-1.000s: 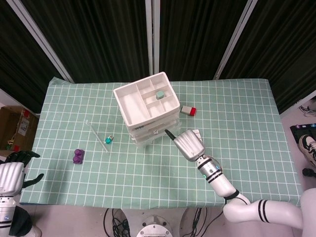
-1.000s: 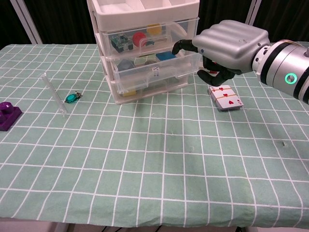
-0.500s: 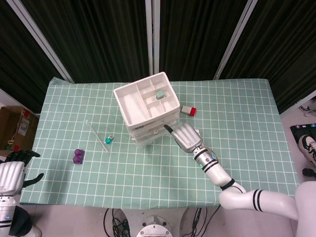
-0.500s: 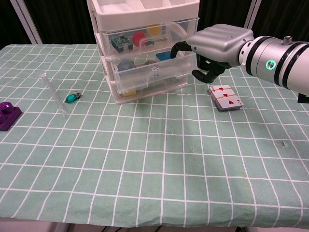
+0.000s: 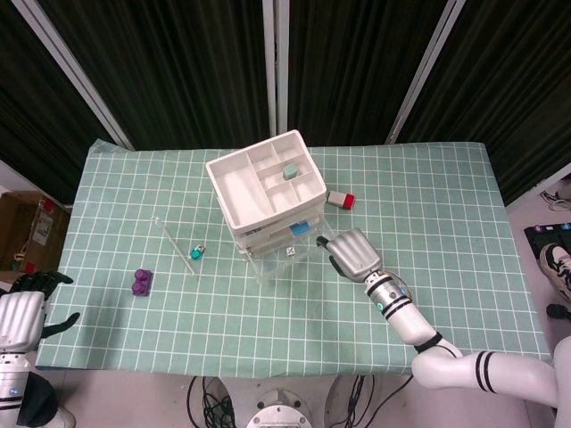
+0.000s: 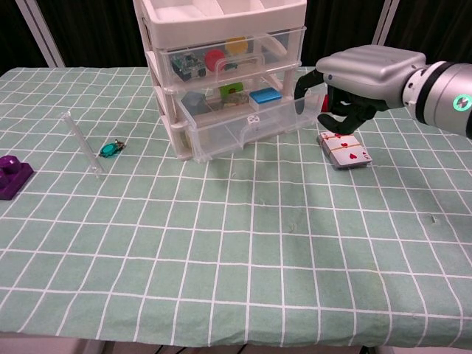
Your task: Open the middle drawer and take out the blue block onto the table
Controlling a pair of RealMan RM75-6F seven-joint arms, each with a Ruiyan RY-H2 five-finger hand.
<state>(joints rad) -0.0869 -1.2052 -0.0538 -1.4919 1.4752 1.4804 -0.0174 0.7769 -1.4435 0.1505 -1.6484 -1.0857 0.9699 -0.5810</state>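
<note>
My right hand (image 6: 352, 80) has its fingers (image 6: 307, 82) hooked over the front corner of the middle drawer (image 6: 247, 122), curled onto the clear front wall, because that lip is the only purchase for sliding the tray out of the white drawer unit (image 5: 265, 183). The drawer stands only partly out of the frame, with just its front part open from above, so I judge the opening step not yet done. The blue block (image 6: 264, 96) sits inside that drawer near the back of the open part, just beside my fingertips on the side toward the cabinet and a little farther from me than my knuckles; in the head view the blue block (image 5: 301, 229) shows just beyond my right hand (image 5: 351, 253), close but not touching. A small white die (image 6: 252, 118) lies in the drawer nearer the front wall. Under my palm, on the table side away from the cabinet, lies a deck of playing cards (image 6: 345, 149), which I would do well not to brush when I let go and reach in. My left hand (image 5: 21, 316) hangs off the table's near corner, fingers apart, holding nothing.
</note>
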